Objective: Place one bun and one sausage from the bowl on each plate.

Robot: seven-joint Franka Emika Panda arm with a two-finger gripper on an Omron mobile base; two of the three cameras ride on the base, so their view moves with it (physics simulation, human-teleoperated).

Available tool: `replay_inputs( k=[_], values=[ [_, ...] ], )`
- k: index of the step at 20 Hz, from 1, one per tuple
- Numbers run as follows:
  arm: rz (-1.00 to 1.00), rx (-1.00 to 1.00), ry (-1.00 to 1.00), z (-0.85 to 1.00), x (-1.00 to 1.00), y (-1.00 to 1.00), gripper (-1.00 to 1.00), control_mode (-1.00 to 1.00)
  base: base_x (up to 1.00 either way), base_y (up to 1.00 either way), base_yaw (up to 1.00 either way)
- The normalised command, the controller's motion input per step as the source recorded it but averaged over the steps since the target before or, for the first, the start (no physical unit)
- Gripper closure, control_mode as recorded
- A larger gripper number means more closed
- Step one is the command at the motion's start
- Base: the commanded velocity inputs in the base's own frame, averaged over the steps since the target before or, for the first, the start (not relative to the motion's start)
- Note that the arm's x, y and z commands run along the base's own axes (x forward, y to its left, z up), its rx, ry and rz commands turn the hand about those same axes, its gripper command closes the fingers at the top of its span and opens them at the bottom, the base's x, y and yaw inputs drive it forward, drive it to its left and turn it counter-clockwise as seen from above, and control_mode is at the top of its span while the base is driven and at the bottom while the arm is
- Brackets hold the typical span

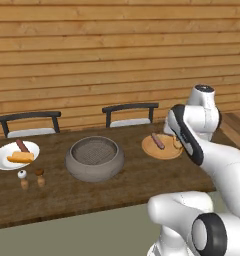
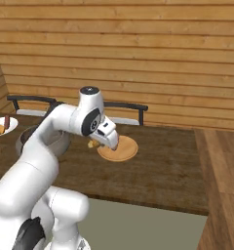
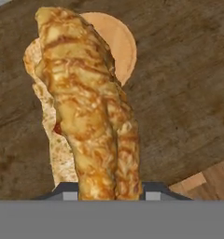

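My gripper (image 3: pixel 109 193) is shut on a golden bun (image 3: pixel 90 121), which stands up large between the fingers in the hand view. Under it lies the tan wooden plate (image 3: pixel 119 44). From the right base view, the gripper (image 2: pixel 96 144) hangs over the left edge of that plate (image 2: pixel 121 150), with a bit of bun (image 2: pixel 92 143) showing. A reddish-brown sausage (image 1: pixel 158 140) lies on the tan plate (image 1: pixel 157 149). The white plate (image 1: pixel 2 159) at the far left carries a sausage (image 1: pixel 22 145) and a bun (image 1: pixel 20 157). The grey bowl (image 1: pixel 94 159) holds nothing.
Two small shakers (image 1: pixel 23 177) (image 1: pixel 40 176) stand near the table's front edge, just in front of the white plate. Two dark chairs (image 1: pixel 129 114) (image 1: pixel 28 122) sit at the far side against the wooden wall. The table's right end (image 2: pixel 199 171) drops off to a plank floor.
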Motion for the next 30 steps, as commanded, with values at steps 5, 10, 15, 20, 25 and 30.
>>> replay_inputs(
  k=[5,10,15,20,25,30],
  values=[
    [-0.06,-0.21,-0.06,-0.57,0.38,-0.33,1.0,-1.0,0.0,0.0,0.0],
    [0.0,-0.01,-0.07,-0.55,0.73,0.0,1.0,-1.0,0.0,0.0,0.0],
    [0.0,0.0,0.0,-0.48,0.77,-0.03,1.0,-1.0,0.0,0.0,0.0],
    [0.0,0.0,0.0,-0.41,0.68,-0.14,-1.0,-1.0,0.0,0.0,0.0],
    [0.0,0.0,0.0,-0.07,0.08,-0.04,-1.0,-1.0,0.0,0.0,0.0],
    [0.0,0.0,0.0,-0.04,0.13,0.0,-1.0,-1.0,0.0,0.0,0.0]
  ],
)
